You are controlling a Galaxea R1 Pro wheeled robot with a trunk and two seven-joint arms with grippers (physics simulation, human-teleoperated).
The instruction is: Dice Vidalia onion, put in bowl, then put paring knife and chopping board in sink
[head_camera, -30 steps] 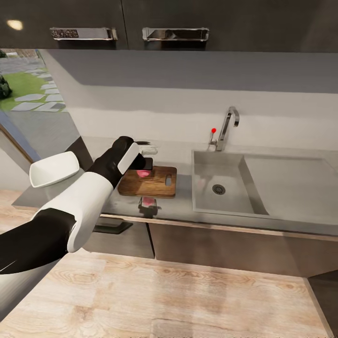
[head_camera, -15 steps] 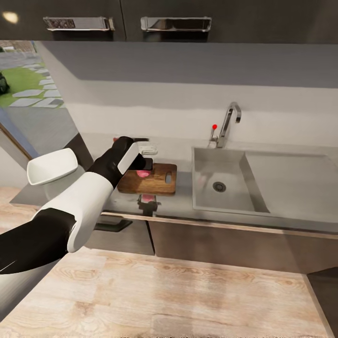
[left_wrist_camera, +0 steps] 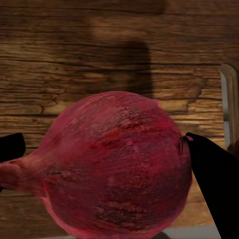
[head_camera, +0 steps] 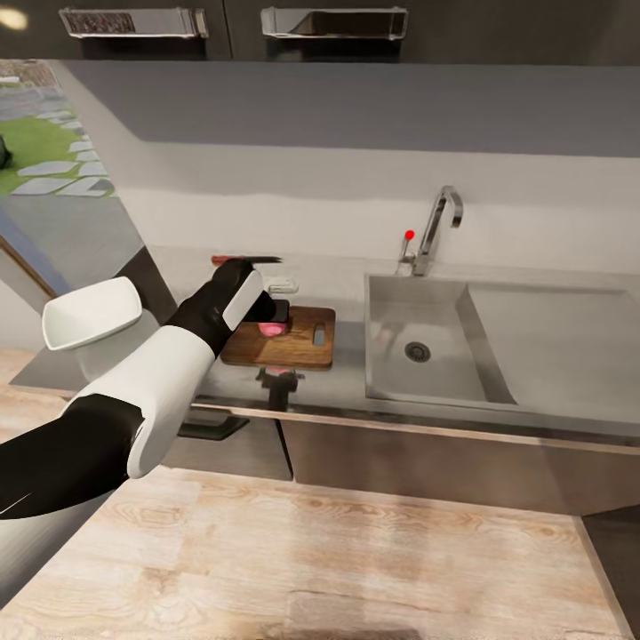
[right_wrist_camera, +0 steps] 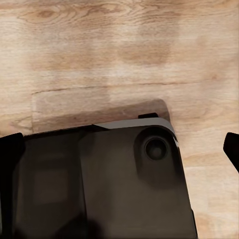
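The steel countertop [head_camera: 338, 289] carries the sink [head_camera: 427, 356] toward its right end. The chopping board [head_camera: 293, 342] lies just left of the sink near the front edge. The white bowl [head_camera: 89, 313] sits at the left end. The left gripper [head_camera: 271, 322] clamps the Vidalia onion [left_wrist_camera: 117, 167] over the board; the paring knife [head_camera: 246, 260] lies near the back edge. The right gripper [right_wrist_camera: 119, 149] is spread over wood floor [right_wrist_camera: 119, 50].

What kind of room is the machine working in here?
Most likely a home kitchen: a steel sink with a chrome tap, a grey countertop carrying a wooden chopping board, and dark wall cupboards overhead.
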